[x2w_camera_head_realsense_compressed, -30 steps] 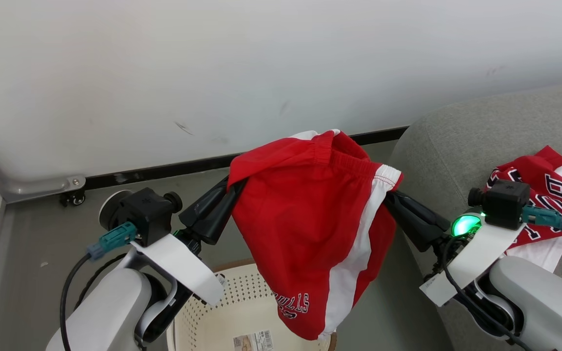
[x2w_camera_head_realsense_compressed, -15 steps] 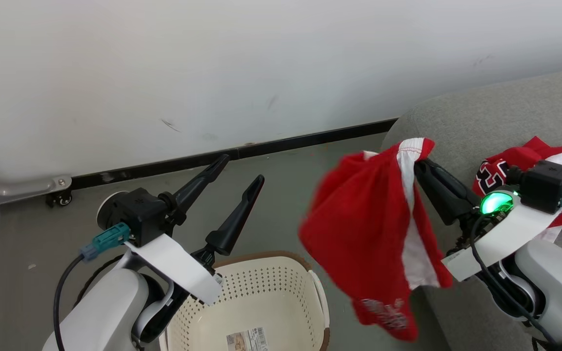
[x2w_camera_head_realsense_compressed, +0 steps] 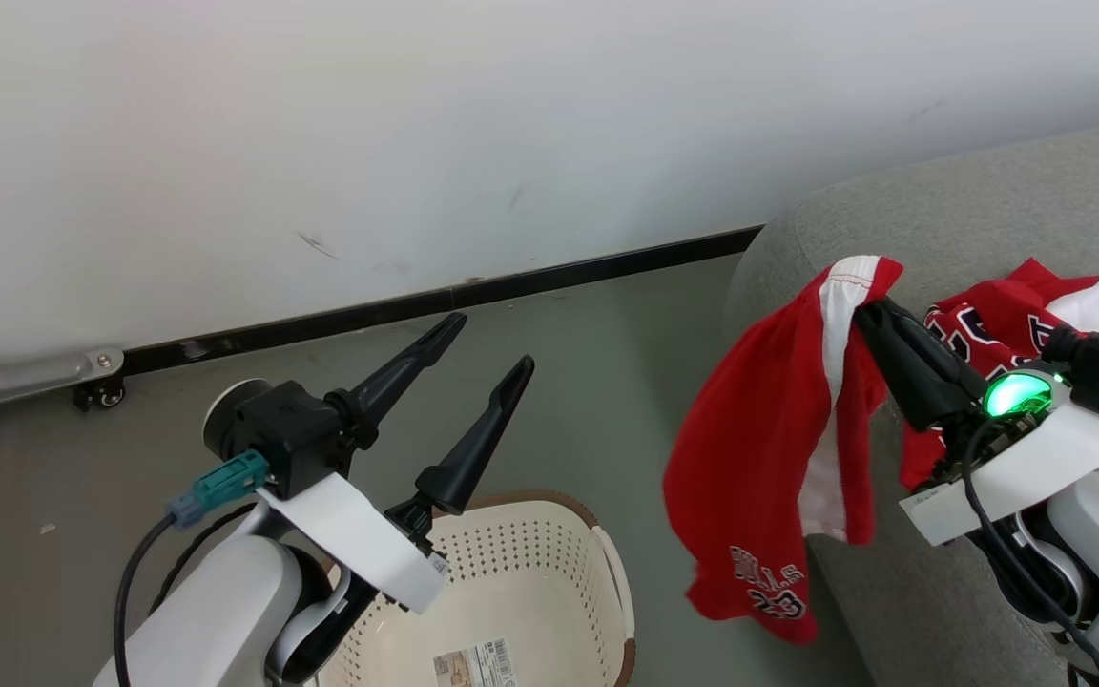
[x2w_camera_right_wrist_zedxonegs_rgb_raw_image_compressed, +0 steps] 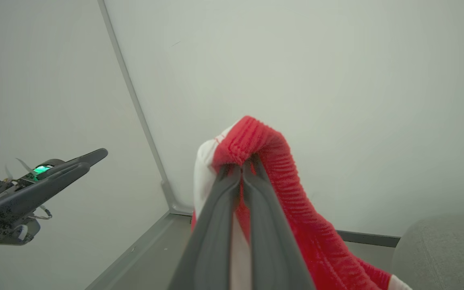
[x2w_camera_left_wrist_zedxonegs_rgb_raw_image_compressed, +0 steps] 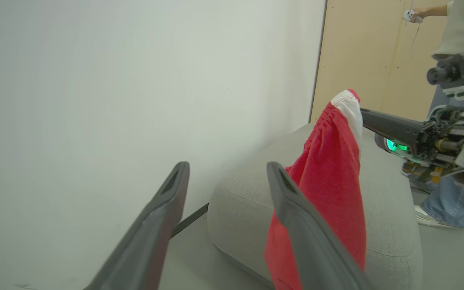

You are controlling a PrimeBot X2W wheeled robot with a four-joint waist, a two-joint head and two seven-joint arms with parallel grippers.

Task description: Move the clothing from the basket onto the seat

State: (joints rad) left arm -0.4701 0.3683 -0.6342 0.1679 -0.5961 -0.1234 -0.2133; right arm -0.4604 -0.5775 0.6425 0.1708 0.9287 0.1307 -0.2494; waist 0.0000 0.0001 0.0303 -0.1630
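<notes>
A pale wall with a dark skirting met a grey floor. The right gripper was clamped tight on the gathered waistband of the red shorts, at their white side stripe. The shorts hung from it above the floor, by the rounded corner of the grey seat; whether they touched it could not be told. Near their hem, white-edged lettering hung upright. It looked like "BULLS" over "23", though it was small. A green light glowed on that wrist. Behind it the jersey lay crumpled on the seat, its black letters partly hidden by the arm and unreadable. The left gripper stood wide and held nothing, near the basket and well apart from the shorts. The cream basket sat on the floor, cut off by the frame's lower edge. The print on the barcode sticker in its bottom was too small to read. In the left wrist view a person stood beyond the seat, cut off at the frame edge.
</notes>
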